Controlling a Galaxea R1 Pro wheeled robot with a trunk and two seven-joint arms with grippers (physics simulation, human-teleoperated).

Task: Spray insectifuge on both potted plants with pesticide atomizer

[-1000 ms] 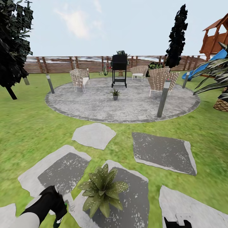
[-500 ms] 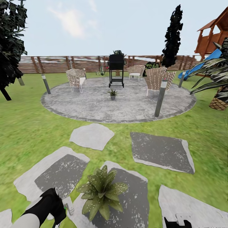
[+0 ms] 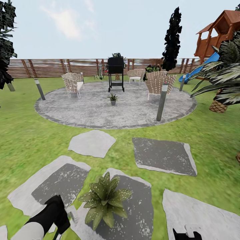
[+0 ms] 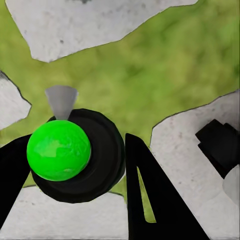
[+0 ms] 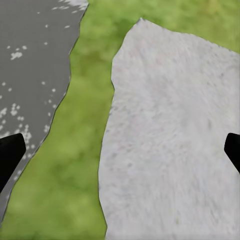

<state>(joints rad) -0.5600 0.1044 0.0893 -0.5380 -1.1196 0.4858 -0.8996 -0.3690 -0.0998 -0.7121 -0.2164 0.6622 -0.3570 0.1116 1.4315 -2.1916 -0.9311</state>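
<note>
**Bottle in your left grip, near plant just to its right**

Your left gripper (image 4: 75, 165) has the spray bottle (image 4: 59, 150): in the left wrist view you look straight down its length, with the bright green round end facing the camera, the dark body behind it and the two black fingers closed against its sides. The grey cone at the nozzle (image 4: 61, 101) points away from the camera, out over grass and paving.

In the head view, your left arm sits low at the left with the white trigger head (image 3: 72, 213) poking out beside it. The near potted plant (image 3: 104, 199) stands on a stepping stone (image 3: 140, 213) just to the right of that hand and slightly ahead. That is the relation to mind: the plant lies to the bottle's right, and your left arm is the nearer one by far. I judge you need to swing the nozzle right until it faces the leaves.

The second potted plant (image 3: 113, 98) is well away, out on the round patio (image 3: 83, 113) in front of the black grill (image 3: 115, 73).

Your right gripper (image 5: 120, 150) is spread wide and empty, its black fingertips (image 5: 10, 155) at the frame edges, hanging over a pale stone (image 5: 170, 140) and a strip of grass.
</note>
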